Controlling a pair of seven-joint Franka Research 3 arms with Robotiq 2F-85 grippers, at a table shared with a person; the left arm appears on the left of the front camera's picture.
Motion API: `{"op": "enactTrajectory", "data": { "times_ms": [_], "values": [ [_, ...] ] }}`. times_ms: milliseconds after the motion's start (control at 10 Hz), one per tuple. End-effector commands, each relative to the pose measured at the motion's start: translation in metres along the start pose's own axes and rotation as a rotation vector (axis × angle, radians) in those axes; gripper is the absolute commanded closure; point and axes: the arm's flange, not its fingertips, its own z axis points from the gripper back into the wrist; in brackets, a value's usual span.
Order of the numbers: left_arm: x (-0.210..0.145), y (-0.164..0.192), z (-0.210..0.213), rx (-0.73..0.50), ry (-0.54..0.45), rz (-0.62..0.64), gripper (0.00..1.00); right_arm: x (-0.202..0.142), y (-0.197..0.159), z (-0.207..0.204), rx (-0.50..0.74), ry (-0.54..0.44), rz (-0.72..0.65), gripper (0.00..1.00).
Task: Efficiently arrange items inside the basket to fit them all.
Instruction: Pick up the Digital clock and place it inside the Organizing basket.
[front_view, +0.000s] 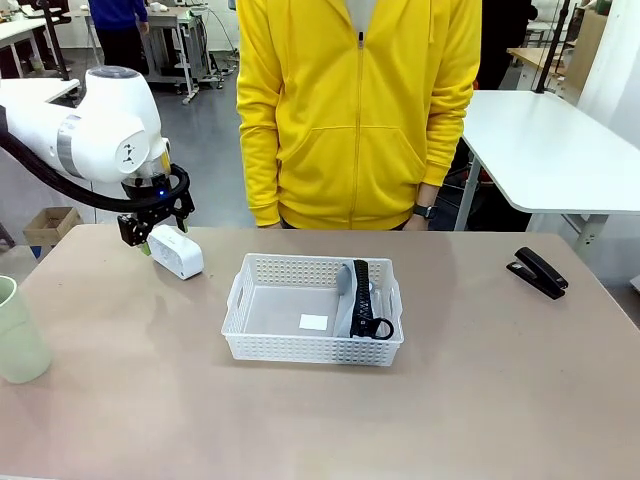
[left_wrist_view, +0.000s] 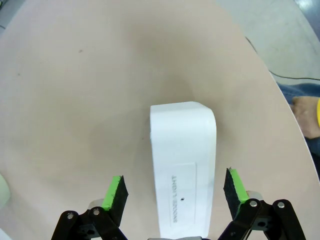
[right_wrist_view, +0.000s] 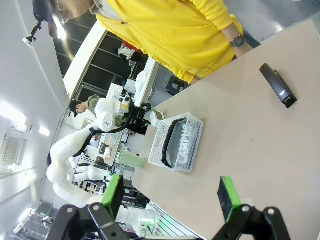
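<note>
A: Where is the basket (front_view: 300, 350)?

B: In the middle of the tabletop (front_view: 300, 430). The grey pouch (front_view: 360, 300) is inside it, up against the right wall. I think that keeps the rest of the floor free for more things.

A: What is not in yet?

B: Three things. The white box (front_view: 176, 251) lies near the far edge, toward the left corner. The black stapler (front_view: 538, 272) lies near the far right corner. The green cup (front_view: 15, 335) stands at the left edge, closer to the robot's side.

A: What is the left claw (left_wrist_view: 175, 185) doing?

B: It is wide open and holds nothing. The white box sits between its green pads (left_wrist_view: 114, 192), one pad on each side. They do not touch it. I think the claw is lined up like that so it can squeeze the box on its two long sides.

A: And the right claw (right_wrist_view: 171, 189)?

B: Open too, and empty. It hangs up above the tabletop, well apart from everything.

A: Who is at the far edge?

B: A person in a yellow jacket (front_view: 355, 110), just standing there.

A: What should come next?

B: My guess is the claw closes on the box, lifts it, and lays it flat in the free left part of the basket. Then the stapler and cup can fit too.
</note>
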Motion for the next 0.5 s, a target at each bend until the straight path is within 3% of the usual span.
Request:
{"op": "enactTrajectory", "data": {
  "times_ms": [0, 400],
  "values": [
    [0.01, -0.01, -0.008, 0.039, 0.047, -0.005, 0.0, 0.004, 0.001, 0.0, 0.017, -0.017, 0.026, 0.0],
    [0.016, -0.015, -0.031, 0.066, 0.175, -0.043, 0.0, 0.004, 0.001, 0.0, 0.017, -0.017, 0.026, 0.0]
  ]
}}
